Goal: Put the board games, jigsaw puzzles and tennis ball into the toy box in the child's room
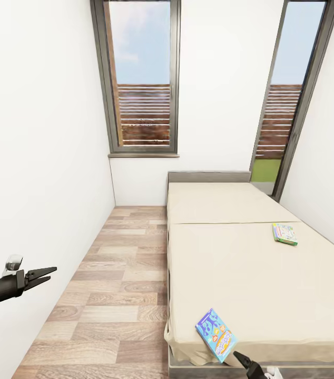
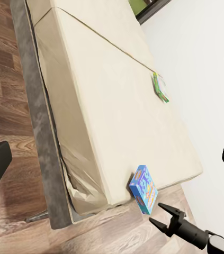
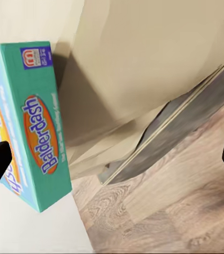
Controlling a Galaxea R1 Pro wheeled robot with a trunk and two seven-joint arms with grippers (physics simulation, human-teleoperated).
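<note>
Two board games lie on the bed (image 1: 251, 273): Balderdash box (image 1: 216, 335) at six o'clock, untaken (right gripper (image 1: 242, 360) spread beside it), green-edged box (image 1: 285, 233) at two; left gripper (image 1: 45, 275) spread, empty.

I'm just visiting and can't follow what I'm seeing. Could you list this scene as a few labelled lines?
Place: narrow room, wood floor, two tall windows
Bed: beige mattress, low grey headboard
Blue game box: at the bed's near corner, overhanging the edge, reads Balderdash
Green-edged game box: flat on the mattress, farther up
Right gripper: open, just short of the blue box
Left gripper: open, empty, beside the left wall
</note>
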